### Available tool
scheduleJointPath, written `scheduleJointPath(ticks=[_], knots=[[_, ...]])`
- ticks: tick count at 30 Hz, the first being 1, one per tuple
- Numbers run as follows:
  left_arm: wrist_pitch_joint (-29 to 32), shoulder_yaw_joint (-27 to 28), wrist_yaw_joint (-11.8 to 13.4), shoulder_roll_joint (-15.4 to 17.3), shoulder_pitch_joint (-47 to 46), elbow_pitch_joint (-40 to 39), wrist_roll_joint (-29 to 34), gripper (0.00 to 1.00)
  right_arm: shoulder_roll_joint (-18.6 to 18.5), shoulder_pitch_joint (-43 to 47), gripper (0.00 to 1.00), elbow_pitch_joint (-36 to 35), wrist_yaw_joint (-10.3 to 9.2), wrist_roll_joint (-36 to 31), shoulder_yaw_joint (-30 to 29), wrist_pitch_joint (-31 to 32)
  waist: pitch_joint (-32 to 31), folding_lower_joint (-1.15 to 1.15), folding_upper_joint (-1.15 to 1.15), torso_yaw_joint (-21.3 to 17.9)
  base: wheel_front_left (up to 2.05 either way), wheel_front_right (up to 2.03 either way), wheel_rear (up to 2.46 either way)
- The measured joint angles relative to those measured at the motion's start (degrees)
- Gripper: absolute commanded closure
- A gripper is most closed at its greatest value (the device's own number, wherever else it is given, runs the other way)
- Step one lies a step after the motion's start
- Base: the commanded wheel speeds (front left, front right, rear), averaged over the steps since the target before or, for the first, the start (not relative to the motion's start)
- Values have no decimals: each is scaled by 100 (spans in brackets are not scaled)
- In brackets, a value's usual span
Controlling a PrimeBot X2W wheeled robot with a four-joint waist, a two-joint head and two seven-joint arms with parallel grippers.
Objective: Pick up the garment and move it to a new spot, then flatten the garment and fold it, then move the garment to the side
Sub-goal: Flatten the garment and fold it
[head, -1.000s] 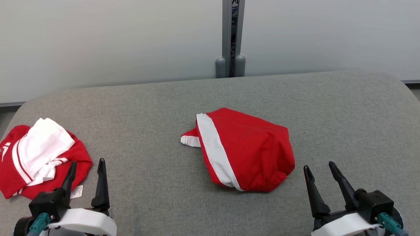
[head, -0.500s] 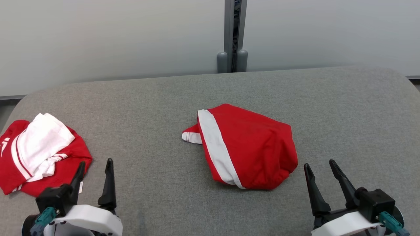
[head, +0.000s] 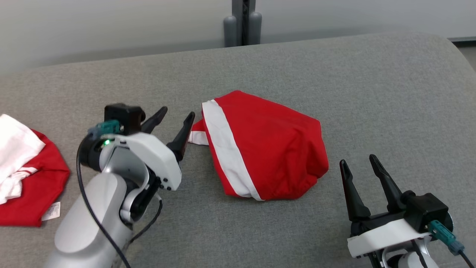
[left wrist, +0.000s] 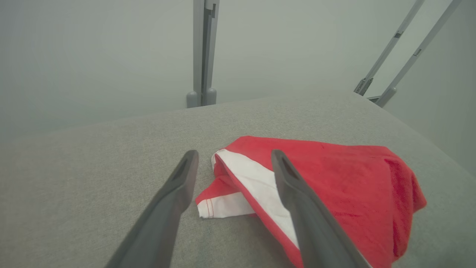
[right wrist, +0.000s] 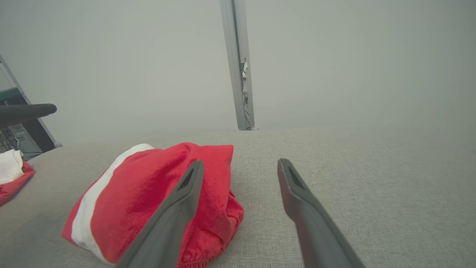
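Red garment (head: 267,149) is lying bunched up mid-frame. Left gripper (head: 177,111) is nearing its white corner (head: 197,137), likely to pinch it (fingers apart); right gripper (head: 357,159) is hanging at lower right, fingers apart too.

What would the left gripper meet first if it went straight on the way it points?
Probably the back wall or the far part of the table, beyond the red garment; depth is unclear.
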Motion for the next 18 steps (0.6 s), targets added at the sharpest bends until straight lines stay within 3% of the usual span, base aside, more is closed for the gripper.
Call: scheduleJointPath(ticks=[8, 18], knots=[[742, -108, -335, -259, -1600, 1847, -210, 0, -2, -313, 0, 185, -1, 179, 132, -190, 557, 0, 0, -481, 0, 0, 0], [1230, -133, -576, -416, -2402, 3339, -573, 0, -1, -514, 0, 401, -1, 328, 194, -297, 913, 0, 0, -785, 0, 0, 0]])
